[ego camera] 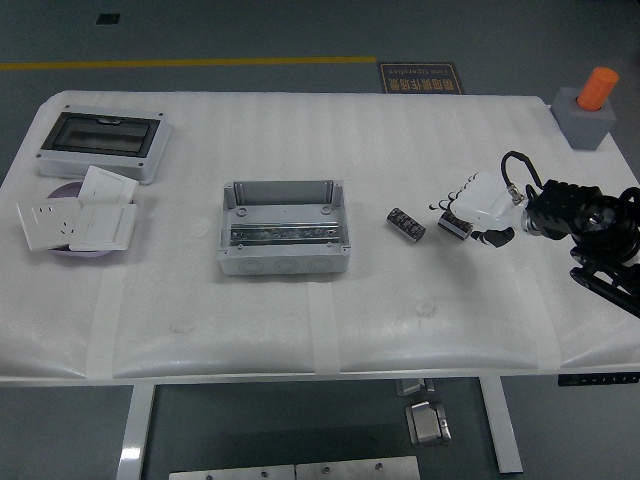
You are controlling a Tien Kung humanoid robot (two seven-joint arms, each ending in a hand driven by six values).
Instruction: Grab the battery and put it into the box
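Note:
A small black cylindrical battery (406,223) lies on the white table (400,300), right of the open grey box (283,228). The box holds a metal rail across its inside. A second dark battery (453,226) lies further right, right at the fingertips of my right hand (476,212). That hand has a white shell and comes in from the right on a black arm. Its fingers (462,192) are spread and reach down toward this second battery, and I cannot tell whether they touch it. The left arm does not show.
A grey enclosure with a clear lid (100,142) stands at the back left. In front of it, white switch plates (78,220) lie on a purple dish. A grey block with an orange cylinder (590,105) sits at the back right corner.

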